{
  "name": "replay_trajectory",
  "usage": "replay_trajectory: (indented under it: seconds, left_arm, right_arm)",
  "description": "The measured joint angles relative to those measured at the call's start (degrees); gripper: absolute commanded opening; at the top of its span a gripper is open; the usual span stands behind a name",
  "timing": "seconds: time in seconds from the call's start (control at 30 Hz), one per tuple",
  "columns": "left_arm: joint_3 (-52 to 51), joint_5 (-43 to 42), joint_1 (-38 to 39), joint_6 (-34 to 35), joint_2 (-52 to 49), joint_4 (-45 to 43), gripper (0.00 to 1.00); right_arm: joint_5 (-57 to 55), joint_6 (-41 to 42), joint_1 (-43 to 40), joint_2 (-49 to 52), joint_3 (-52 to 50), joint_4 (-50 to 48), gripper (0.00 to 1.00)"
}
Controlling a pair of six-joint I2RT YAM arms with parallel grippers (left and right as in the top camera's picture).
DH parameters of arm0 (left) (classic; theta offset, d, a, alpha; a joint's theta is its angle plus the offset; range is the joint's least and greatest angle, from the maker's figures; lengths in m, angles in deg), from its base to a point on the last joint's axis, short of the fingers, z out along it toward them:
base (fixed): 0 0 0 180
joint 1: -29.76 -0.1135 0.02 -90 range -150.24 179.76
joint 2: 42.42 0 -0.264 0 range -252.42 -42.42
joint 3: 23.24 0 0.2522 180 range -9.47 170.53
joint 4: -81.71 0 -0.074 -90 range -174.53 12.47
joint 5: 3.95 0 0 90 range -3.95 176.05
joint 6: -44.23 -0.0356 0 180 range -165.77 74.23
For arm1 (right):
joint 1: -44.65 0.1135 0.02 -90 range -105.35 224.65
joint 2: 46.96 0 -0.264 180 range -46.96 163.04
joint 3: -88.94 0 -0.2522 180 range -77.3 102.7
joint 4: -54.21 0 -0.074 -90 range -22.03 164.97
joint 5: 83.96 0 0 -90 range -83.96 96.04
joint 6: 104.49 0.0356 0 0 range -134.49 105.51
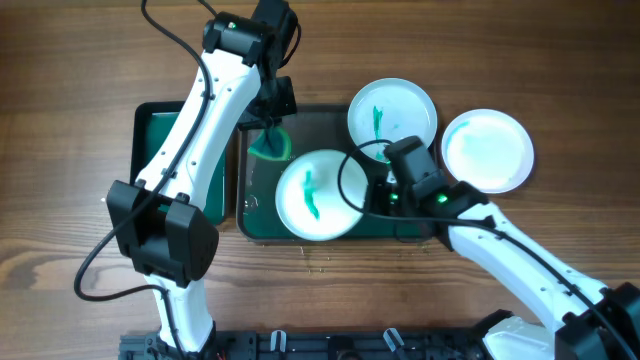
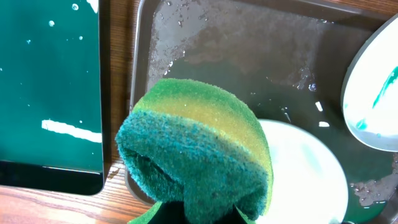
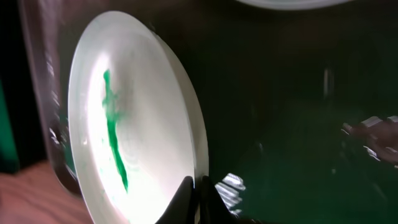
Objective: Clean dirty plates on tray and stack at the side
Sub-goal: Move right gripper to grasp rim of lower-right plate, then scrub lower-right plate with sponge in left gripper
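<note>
At your far left the small tray (image 1: 148,130) shows only its wet green floor; your left gripper (image 1: 270,128) is clenched on the green sponge (image 2: 196,152) and hangs over the far-left corner of the tray (image 2: 249,50); from there the streaked plate (image 1: 318,195) lies toward you and to the right, just beside the sponge, its green streak running roughly far to near, so the wipe likely follows that line; the right arm is the nearer one to it; your right gripper (image 3: 198,193) looks pinched on this plate's right rim, steadying it, I judge; the tray floor is wet and beaded, so expect the plate to slide; the second plate (image 1: 392,115), also streaked, sits at the tray's far-right corner, close behind the right wrist; the third plate (image 1: 487,150) rests on the table (image 1: 80,60) right of the tray, with bare wood beside it for stacking.
</note>
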Motion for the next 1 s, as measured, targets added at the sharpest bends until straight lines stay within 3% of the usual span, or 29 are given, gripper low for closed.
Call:
replay_trajectory:
  seconds: [0.27, 0.37, 0.63, 0.77, 1.0]
  left_arm:
    - [0.0, 0.0, 0.0, 0.0, 0.0, 0.0, 0.04]
    - [0.0, 0.0, 0.0, 0.0, 0.0, 0.0, 0.04]
    - [0.0, 0.0, 0.0, 0.0, 0.0, 0.0, 0.04]
    - [0.0, 0.0, 0.0, 0.2, 0.0, -0.5, 0.04]
    - [0.0, 0.0, -0.8, 0.7, 0.0, -1.1, 0.04]
  right_arm:
    - [-2.7, 8.1, 2.3, 9.6, 0.2, -9.7, 0.06]
    - [-1.2, 8.3, 2.5, 12.2, 0.2, -9.9, 0.17]
    - [1.3, -0.1, 0.5, 12.4, 5.8, -2.8, 0.25]
    - [2.9, -6.5, -2.8, 12.5, 9.8, -2.1, 0.23]
    - [4.2, -10.3, -3.7, 18.6, 11.2, -3.7, 0.18]
